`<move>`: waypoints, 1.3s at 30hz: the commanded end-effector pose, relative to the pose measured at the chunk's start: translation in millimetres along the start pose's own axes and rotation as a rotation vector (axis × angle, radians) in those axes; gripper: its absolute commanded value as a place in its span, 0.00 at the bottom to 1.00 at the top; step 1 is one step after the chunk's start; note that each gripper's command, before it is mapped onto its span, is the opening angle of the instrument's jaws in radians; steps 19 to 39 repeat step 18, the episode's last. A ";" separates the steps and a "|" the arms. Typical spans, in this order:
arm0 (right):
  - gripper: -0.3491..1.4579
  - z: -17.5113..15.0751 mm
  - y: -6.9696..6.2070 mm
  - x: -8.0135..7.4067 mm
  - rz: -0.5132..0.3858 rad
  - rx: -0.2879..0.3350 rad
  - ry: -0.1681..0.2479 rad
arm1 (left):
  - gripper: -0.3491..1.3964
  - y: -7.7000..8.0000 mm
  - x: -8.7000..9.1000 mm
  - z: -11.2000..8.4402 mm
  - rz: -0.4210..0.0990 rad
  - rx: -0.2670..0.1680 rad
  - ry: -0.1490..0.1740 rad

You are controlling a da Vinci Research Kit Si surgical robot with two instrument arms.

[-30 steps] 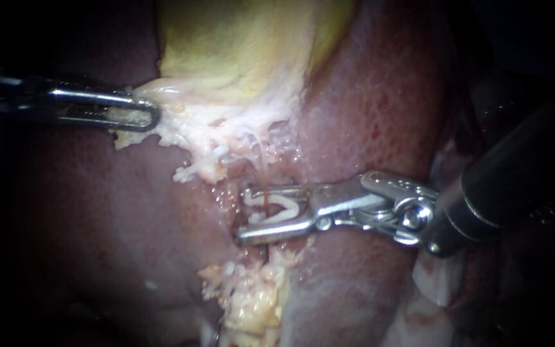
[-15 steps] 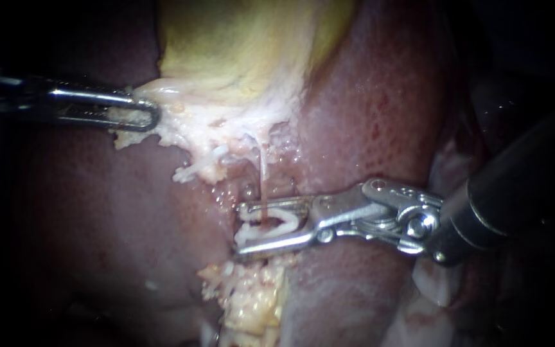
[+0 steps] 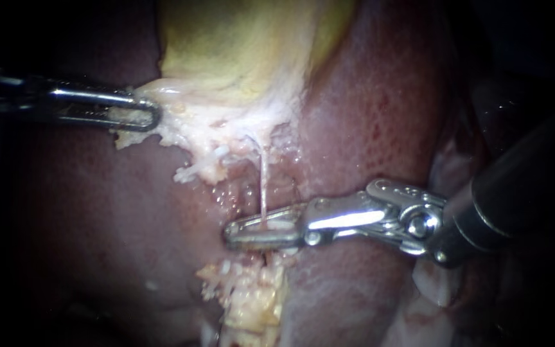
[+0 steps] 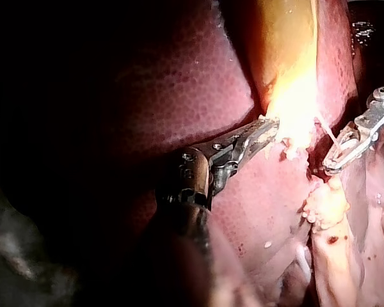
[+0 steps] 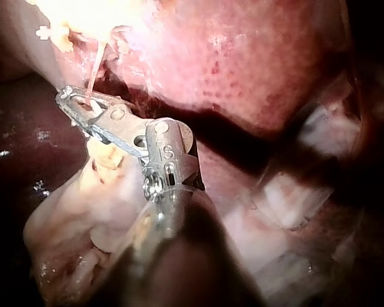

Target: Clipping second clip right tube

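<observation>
**Right jaws clamped on clip across the tube**

The right instrument (image 3: 236, 232) came in from the right across the liver (image 3: 380, 96). Its two jaws were squeezed close together, with only a thin slit between them. In that slit lay the white clip (image 3: 276, 225), pressed flat from both sides. The tube (image 3: 263, 186), a thin pale strand, ran straight down from the ragged tissue under the gallbladder (image 3: 239, 45) and passed into the jaws about midway along their length, inside the clip. The jaw tips reached just beyond the tube towards the left instrument's side. Below the jaws, the tube was lost against a yellowish fatty clump (image 3: 252, 302) that lay touching their underside.

The left instrument (image 3: 152, 115) was well apart from the tube, up at the gallbladder's lower edge. Its jaws were clenched on a fold of pale tissue (image 3: 187, 128).

In the right wrist view, the tube (image 5: 96, 64) descended from the bright tissue ahead of the right instrument (image 5: 67, 102) and entered between the jaws near their tips. In the left wrist view, the right instrument (image 4: 333, 163) stood beside the left instrument (image 4: 265, 128), with the strand meeting its closed jaws.
</observation>
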 end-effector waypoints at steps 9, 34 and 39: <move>0.00 -0.2 0.0 -0.2 -0.001 -0.020 -0.008 | 0.00 0.0 0.0 0.0 0.000 0.000 0.000; 0.00 -0.1 0.3 -0.4 -0.003 -0.021 -0.008 | 0.00 -0.1 0.0 0.1 0.000 0.000 0.000; 0.00 -0.1 0.3 -0.4 -0.003 -0.021 -0.008 | 0.00 -0.1 0.0 0.1 0.000 0.000 0.000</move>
